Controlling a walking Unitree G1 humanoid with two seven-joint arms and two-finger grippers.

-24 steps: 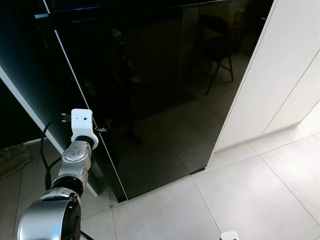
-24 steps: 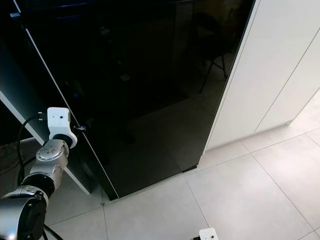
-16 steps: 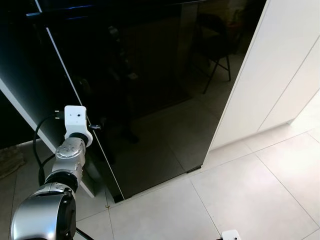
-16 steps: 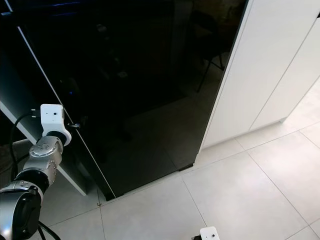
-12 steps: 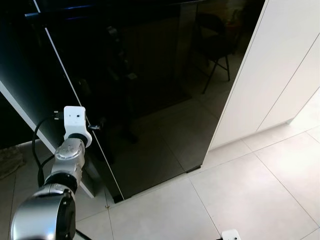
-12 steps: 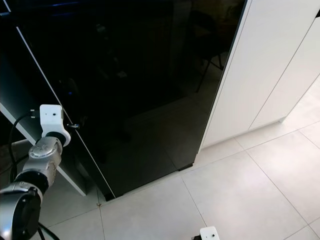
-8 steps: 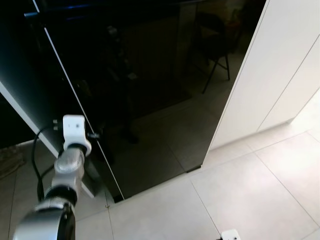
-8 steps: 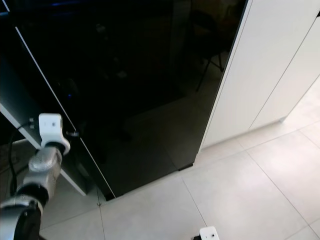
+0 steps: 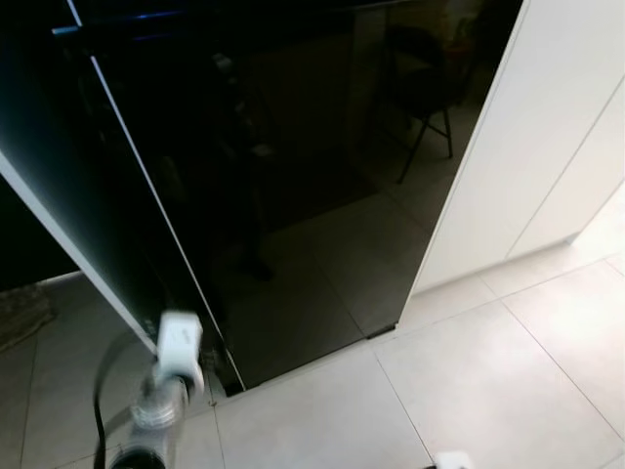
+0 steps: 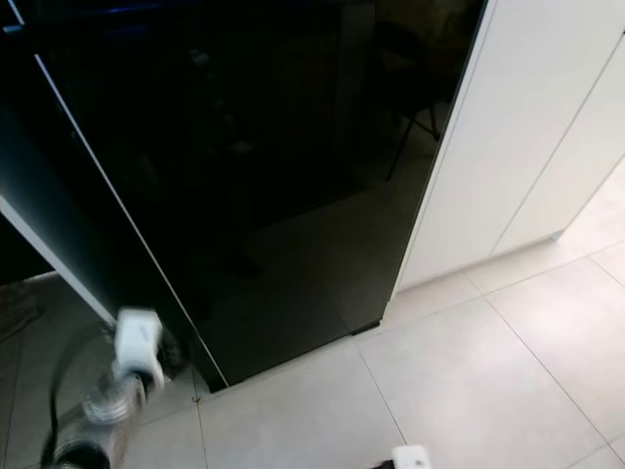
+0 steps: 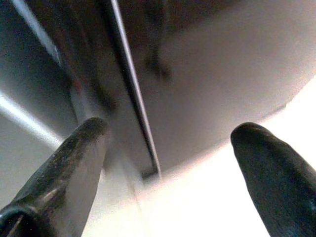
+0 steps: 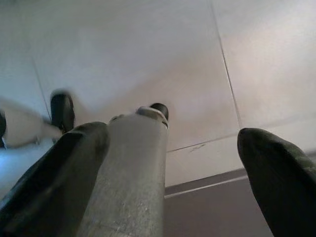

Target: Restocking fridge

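The left gripper [image 11: 168, 163], fingers spread and empty, is hanging at lower left, facing the fridge door's [image 9: 293, 176] upright edge [image 11: 133, 98] between its fingers.

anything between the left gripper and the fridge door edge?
Nothing visible. The left gripper, fingers open, points straight at the black fridge door; its edge lies in the open gap between the fingers, above bare floor tiles.

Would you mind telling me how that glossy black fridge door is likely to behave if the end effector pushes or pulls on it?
The fridge door is a tall rigid panel, so it should swing stiffly rather than flex, and probably feels heavy. Its mirror-like gloss suggests a slippery face, so fingers may slide; the thin edge seems the better purchase. The left end effector is open near that edge.
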